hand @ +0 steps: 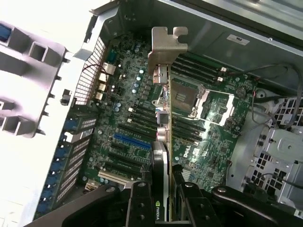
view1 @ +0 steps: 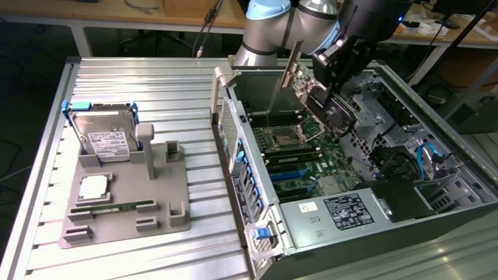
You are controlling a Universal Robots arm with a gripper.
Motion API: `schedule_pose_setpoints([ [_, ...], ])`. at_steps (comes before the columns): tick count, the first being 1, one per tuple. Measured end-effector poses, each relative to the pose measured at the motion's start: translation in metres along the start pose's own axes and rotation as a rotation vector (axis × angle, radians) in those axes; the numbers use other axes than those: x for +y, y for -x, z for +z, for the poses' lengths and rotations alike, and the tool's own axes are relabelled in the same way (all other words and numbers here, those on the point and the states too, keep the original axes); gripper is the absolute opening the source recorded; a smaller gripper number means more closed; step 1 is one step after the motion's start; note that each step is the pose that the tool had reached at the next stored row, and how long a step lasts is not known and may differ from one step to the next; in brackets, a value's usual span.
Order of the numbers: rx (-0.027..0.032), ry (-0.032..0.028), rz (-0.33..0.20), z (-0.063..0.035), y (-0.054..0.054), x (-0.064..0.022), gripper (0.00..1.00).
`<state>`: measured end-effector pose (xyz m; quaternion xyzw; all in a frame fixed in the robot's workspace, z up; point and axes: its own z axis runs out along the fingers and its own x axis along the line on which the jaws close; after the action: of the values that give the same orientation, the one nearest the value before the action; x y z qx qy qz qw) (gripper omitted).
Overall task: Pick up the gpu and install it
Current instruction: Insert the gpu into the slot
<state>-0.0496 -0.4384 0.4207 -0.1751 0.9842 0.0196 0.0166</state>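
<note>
Gpu (hand: 163, 135) edge-on, thin dark card, silver bracket at far end, clamped in hand (hand: 163, 201) over motherboard (hand: 123, 118).

Silver arm (view1: 257, 52), lt-blue joint caps (view1: 269, 9), blk end effector (hand: 162, 194)

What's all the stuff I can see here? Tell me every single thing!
table: one, silver slats, under everything
holder tray: one, grey, on the table, at the exterior view's left
hard drive: one, silver with blue rails, standing in the tray
processor chip: one, silver, lying on the tray
memory stick: one, green, lying on the tray
computer case: one, grey, open, at the exterior view's right
motherboard: one, green, inside the case
power supply: one, silver with a black label, inside the case
gpu: one, dark with a silver bracket, above the motherboard
robot arm: one, silver and light blue, over the case
gripper: one, black, shut on the gpu
</note>
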Motion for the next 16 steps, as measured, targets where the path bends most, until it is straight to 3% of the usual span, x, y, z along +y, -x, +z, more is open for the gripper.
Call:
schedule_pose_setpoints([
  [7,0.0029,0.0033,-0.085,0.0001,0.0006,0.0014,0.27],
  [9,0.0045,0.0054,-0.138,0.0002,0.0007,0.0017,0.27],
  [16,0.0078,0.0091,-0.235,0.0004,0.0022,0.0058,0.27],
])
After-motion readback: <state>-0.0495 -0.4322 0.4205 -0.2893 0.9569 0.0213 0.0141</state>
